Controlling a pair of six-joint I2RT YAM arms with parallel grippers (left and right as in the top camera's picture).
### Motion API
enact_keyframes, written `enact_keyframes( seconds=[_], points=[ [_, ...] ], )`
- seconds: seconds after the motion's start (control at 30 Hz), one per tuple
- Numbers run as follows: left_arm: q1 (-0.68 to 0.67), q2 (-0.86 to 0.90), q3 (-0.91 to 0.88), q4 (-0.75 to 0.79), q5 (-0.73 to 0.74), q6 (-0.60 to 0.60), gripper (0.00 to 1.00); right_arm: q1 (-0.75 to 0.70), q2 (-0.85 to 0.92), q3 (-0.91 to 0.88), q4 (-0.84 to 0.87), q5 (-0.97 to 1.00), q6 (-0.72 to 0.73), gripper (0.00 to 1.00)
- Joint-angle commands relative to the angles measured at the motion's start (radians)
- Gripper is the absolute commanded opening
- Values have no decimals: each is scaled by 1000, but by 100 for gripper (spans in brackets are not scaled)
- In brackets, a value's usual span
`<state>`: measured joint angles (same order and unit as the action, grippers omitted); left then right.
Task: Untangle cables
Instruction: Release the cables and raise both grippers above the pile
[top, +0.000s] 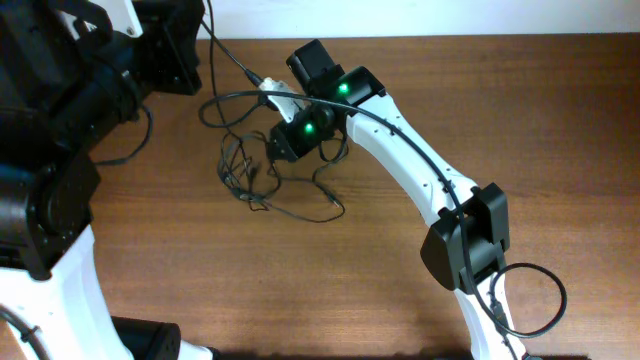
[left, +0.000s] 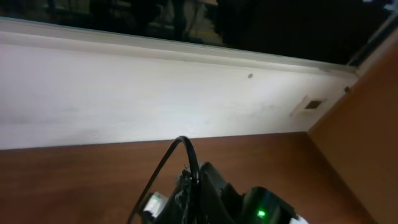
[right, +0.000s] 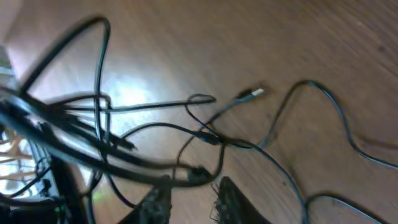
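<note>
Because the cables (top: 248, 178) lie as one loose knot of thin black loops on the wooden surface (top: 400, 280), toward its far side and left of centre, few strands are clear of their neighbours. In the right wrist view several strands cross each other, and a silvery plug (right: 252, 93) rests at the end of one of them, apart from the crossing.

The right pincer (right: 193, 199) hangs over the knot with its fingers spread, gripping nothing, and strands run just beyond its tips. The left arm (top: 60, 120) sits at the far left, and its pincer is shut.

The main risk is closing on two or three overlapping strands at once. A pull would then probably cinch the knot or drag the whole bundle. The plug could also snag in a loop.
</note>
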<state>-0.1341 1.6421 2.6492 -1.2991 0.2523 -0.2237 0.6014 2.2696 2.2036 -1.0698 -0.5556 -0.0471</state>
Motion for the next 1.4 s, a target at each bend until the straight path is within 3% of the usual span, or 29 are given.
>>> enact_keyframes(
  seconds=[0.0, 0.1, 0.33, 0.47, 0.7, 0.77, 0.87, 0.97, 1.13, 1.37],
  points=[
    [4, -3, 9, -28, -190, 16, 0, -34, -10, 8, -13, -1, 55, 15],
    [4, 19, 9, -61, -276, 16, 0, -87, -66, 8, -41, -16, 72, 4],
    [4, 102, 9, -126, -275, 13, 0, -163, -170, 8, -111, -12, 88, 4],
    [4, 176, 9, -222, -274, 13, 9, -190, -173, 8, -163, 46, 145, 4],
    [-20, 368, 9, -365, -135, 18, 7, -338, -173, 8, -256, 108, 251, 8],
    [-40, 411, 9, -379, -132, 29, 17, -380, -173, 8, -290, 109, 251, 9],
    [-85, 482, 9, -389, -119, 110, 53, -467, -172, 8, -362, 143, 249, 11],
    [-127, 522, 9, -384, -114, 150, 100, -526, -172, 8, -408, 149, 245, 13],
    [-142, 513, 25, -378, -165, 145, 100, -563, -172, 7, -459, 150, 191, 16],
    [-12, 336, 77, -389, -174, 49, 99, -549, -172, 7, -464, 150, 175, 29]
  ],
)
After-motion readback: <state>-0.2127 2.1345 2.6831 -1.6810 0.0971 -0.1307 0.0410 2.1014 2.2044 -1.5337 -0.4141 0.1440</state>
